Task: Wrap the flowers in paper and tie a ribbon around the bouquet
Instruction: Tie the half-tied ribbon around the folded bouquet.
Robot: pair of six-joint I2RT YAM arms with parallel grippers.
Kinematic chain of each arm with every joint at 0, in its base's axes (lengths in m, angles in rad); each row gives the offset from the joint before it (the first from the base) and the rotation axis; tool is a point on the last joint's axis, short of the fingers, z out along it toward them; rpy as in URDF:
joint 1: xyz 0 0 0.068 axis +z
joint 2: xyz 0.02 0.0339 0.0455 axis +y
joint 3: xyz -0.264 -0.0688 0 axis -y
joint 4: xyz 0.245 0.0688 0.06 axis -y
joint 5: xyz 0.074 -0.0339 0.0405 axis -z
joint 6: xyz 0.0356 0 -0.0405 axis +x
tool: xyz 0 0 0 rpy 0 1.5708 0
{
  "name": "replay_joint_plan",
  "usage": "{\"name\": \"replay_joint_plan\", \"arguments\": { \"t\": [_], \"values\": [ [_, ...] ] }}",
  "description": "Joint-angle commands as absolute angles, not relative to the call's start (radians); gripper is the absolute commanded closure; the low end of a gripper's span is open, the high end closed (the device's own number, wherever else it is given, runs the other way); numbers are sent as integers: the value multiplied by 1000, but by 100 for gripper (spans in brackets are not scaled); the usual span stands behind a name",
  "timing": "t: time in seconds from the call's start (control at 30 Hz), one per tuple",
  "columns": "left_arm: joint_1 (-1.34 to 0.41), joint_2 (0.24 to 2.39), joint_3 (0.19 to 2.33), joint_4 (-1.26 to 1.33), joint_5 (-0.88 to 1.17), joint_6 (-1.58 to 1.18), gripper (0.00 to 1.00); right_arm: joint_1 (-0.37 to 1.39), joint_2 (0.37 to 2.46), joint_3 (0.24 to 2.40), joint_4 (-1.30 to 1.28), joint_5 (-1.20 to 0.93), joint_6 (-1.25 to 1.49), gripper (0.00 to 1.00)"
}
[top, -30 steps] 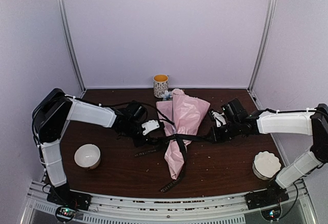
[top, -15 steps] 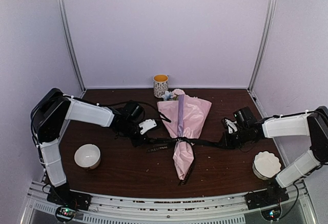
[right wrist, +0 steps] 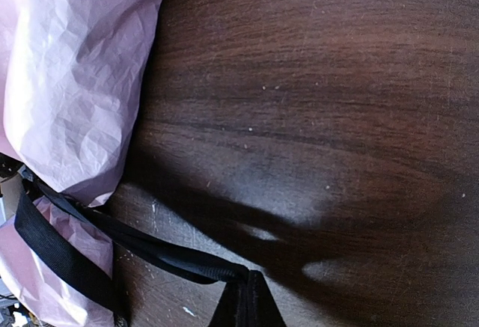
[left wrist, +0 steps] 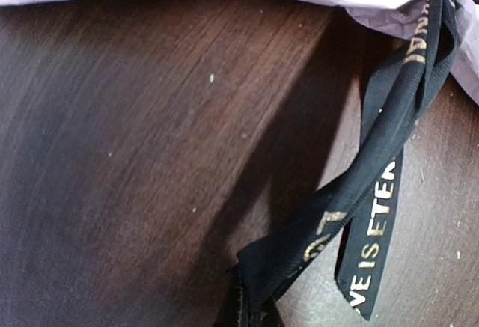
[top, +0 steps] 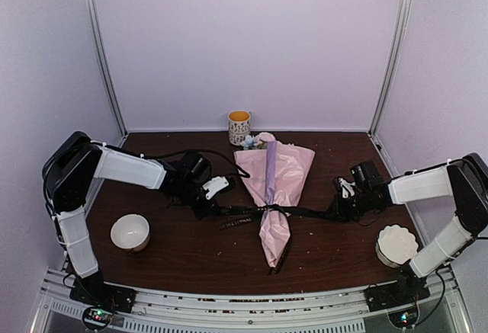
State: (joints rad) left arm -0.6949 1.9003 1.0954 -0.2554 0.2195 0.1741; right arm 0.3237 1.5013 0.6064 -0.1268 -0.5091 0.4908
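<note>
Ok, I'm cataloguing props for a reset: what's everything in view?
bouquet: one, pink paper cone, table centre
flowers: one bunch, pale, cone's far wide end
ribbon: one, black with gold lettering, round the cone
mug: one, white patterned, back edge
bowl: one, white, near left
fluted dish: one, white, near right
table: one, dark brown
left tool: one, black, shut on ribbon, left of cone
right tool: one, black, shut on ribbon, right of cone

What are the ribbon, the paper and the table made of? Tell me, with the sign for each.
The ribbon looks like woven fabric, matte black with gold lettering; a fine weave shows. The paper seems a thin, matte pink tissue-like sheet, crinkled all over. The table is dark wood or wood-look laminate with a slight sheen; grain streaks show.
</note>
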Motion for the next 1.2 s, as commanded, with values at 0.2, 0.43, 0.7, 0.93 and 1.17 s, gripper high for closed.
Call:
{"name": "replay_joint_plan", "arguments": {
  "t": [0.2, 0.43, 0.7, 0.93, 1.17],
  "values": [
    [-632, 1856, 1035, -332, 201, 133, 100, 284, 1470, 571, -166, -364, 558, 100],
    [-651, 1839, 1014, -328, 249, 142, 100, 284, 1409, 614, -251, -283, 538, 100],
    [-758, 1722, 948, -226, 394, 219, 31, 310, 1333, 650, -212, -468, 528, 68],
    [-759, 1583, 966, -226, 405, 228, 2, 328, 1154, 769, -296, -402, 500, 0],
    [-501, 1569, 1045, -147, 231, -80, 2, 263, 1123, 877, -299, -185, 386, 0]
  ]
}}
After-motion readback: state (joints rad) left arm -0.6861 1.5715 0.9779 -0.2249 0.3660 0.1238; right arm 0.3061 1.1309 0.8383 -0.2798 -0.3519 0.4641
